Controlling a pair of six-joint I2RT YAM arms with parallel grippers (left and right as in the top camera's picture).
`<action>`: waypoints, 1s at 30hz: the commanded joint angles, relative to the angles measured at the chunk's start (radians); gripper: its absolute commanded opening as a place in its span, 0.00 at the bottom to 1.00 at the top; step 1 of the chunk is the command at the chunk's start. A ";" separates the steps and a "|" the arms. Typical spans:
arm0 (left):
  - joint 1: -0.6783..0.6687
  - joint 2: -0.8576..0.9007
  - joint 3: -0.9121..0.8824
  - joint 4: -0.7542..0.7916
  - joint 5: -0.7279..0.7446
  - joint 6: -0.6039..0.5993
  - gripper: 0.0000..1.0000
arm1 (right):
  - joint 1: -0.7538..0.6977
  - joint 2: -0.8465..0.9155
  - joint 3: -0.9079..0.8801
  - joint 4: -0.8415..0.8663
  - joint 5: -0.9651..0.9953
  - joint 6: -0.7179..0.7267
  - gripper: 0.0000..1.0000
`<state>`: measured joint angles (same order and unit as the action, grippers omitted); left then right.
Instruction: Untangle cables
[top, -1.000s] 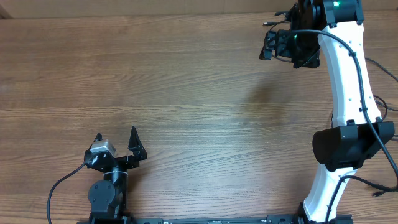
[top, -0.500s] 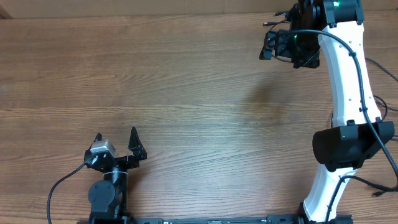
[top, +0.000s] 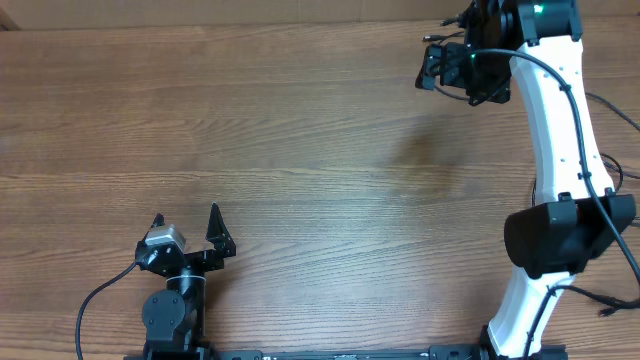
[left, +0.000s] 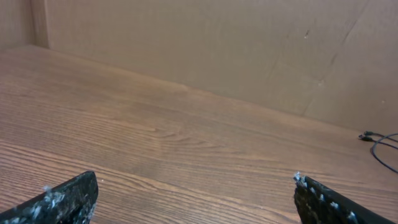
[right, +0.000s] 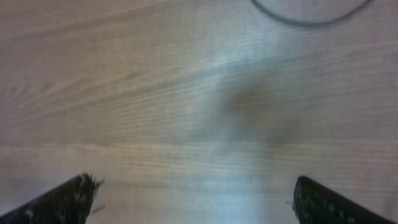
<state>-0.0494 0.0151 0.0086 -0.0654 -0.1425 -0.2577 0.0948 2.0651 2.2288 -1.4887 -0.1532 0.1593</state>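
A thin black cable (left: 380, 147) with a small plug end lies by the far wall, at the right edge of the left wrist view. A blurred dark loop of cable (right: 306, 20) crosses the top of the right wrist view. In the overhead view a small plug end (top: 433, 37) pokes out beside the right arm's head. My left gripper (top: 186, 220) rests near the front left, open and empty (left: 193, 190). My right gripper (top: 452, 72) hovers over the far right of the table, open, with bare wood between its fingers (right: 193, 190). The rest of the cables is hidden.
The white right arm (top: 560, 150) stretches from the front right to the far right corner, its own thick black wires (top: 598, 190) trailing along it. A brown wall (left: 217, 56) borders the far edge of the wooden table (top: 300, 150).
The right gripper has edged slightly toward the far edge. The left arm has not moved.
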 joint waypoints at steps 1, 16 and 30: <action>0.010 -0.010 -0.003 -0.002 0.012 0.018 1.00 | 0.003 -0.140 -0.206 0.139 -0.006 0.039 1.00; 0.010 -0.010 -0.003 -0.002 0.012 0.018 1.00 | 0.003 -0.855 -1.329 1.122 -0.006 0.049 1.00; 0.010 -0.010 -0.003 -0.002 0.012 0.018 1.00 | 0.003 -1.470 -1.993 1.698 -0.005 0.048 1.00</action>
<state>-0.0494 0.0120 0.0090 -0.0666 -0.1421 -0.2546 0.0948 0.6945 0.3191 0.1761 -0.1539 0.2089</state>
